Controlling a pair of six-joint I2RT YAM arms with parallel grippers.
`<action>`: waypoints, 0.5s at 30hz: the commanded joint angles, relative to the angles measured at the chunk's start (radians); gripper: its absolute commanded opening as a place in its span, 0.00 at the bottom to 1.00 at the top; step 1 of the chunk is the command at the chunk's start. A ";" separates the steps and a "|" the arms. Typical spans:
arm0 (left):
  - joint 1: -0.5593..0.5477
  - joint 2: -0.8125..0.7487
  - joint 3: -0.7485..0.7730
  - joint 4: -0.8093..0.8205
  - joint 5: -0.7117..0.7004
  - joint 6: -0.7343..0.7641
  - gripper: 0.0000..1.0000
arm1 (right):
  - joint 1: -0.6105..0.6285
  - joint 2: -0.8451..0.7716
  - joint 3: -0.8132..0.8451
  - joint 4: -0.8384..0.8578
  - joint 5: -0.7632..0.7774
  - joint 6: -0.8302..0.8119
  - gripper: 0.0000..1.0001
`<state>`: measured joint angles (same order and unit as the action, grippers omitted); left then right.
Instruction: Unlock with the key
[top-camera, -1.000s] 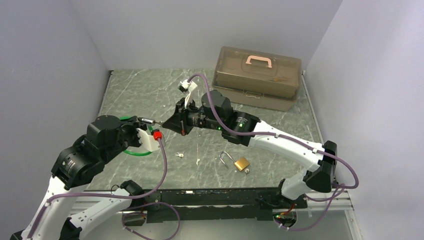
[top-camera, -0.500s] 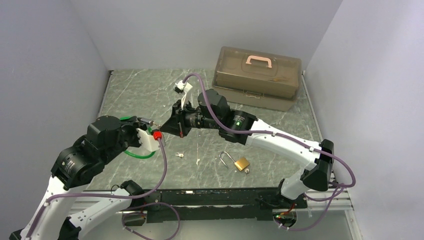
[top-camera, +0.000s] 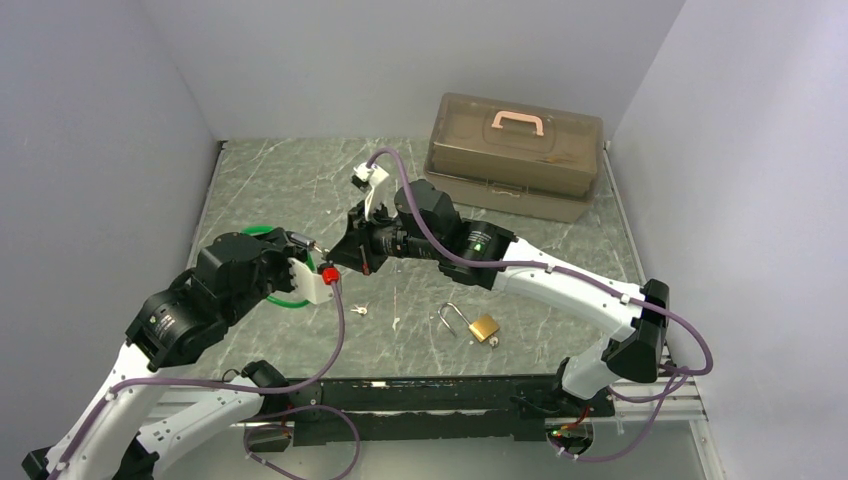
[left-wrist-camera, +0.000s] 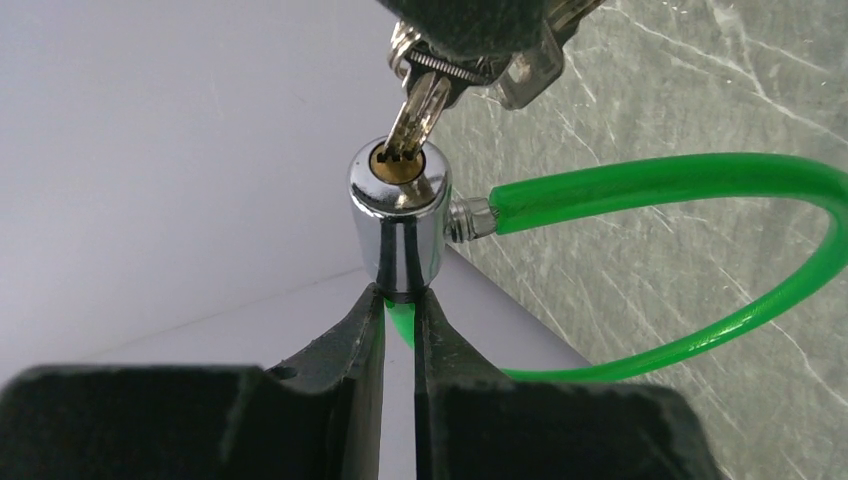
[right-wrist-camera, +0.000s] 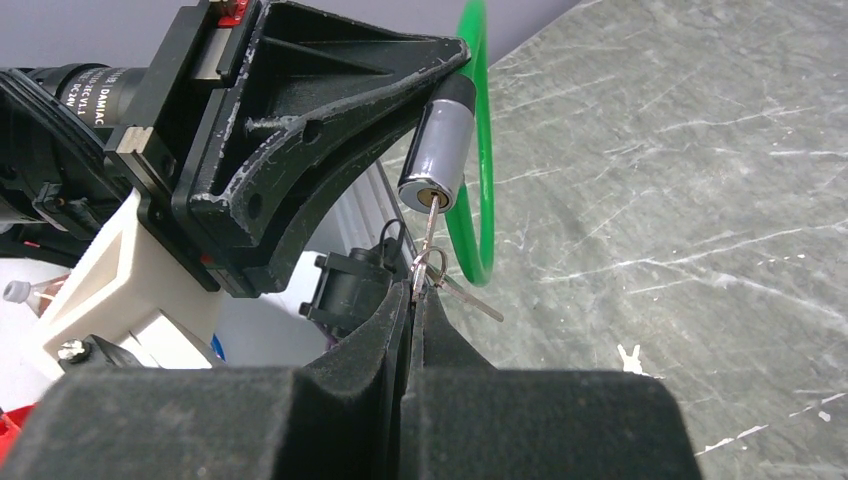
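Note:
A green cable lock (left-wrist-camera: 700, 180) ends in a chrome cylinder (left-wrist-camera: 400, 215), and my left gripper (left-wrist-camera: 400, 300) is shut on that cylinder's lower end. The cable loops out to the right over the table. A silver key (left-wrist-camera: 420, 110) on a ring has its blade in the brass keyhole on top of the cylinder. My right gripper (right-wrist-camera: 415, 290) is shut on the key (right-wrist-camera: 428, 235), just outside the keyhole. From above, both grippers meet tip to tip at the lock (top-camera: 300, 242), left of the table's middle.
A brass padlock (top-camera: 483, 327) with its shackle swung open lies on the marble table near the front. A brown toolbox (top-camera: 515, 155) with a pink handle stands at the back right. A small white scrap (top-camera: 358, 310) lies near the lock. Grey walls close in three sides.
My left arm has shifted slightly right, holding the lock cylinder up against the key. The right gripper has hardly moved.

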<state>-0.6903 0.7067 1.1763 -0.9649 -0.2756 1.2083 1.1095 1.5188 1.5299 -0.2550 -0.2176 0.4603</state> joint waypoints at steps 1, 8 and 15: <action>-0.013 -0.006 -0.008 0.084 -0.022 0.037 0.00 | 0.007 -0.056 0.029 0.092 -0.017 -0.001 0.00; -0.014 -0.022 -0.031 0.077 -0.036 0.034 0.00 | 0.007 -0.050 0.073 0.054 -0.017 -0.020 0.00; -0.012 -0.034 -0.059 0.081 -0.079 0.042 0.00 | 0.011 -0.054 0.104 0.024 -0.027 -0.035 0.00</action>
<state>-0.7010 0.6823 1.1316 -0.9291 -0.2966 1.2282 1.1095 1.5173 1.5562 -0.2909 -0.2180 0.4377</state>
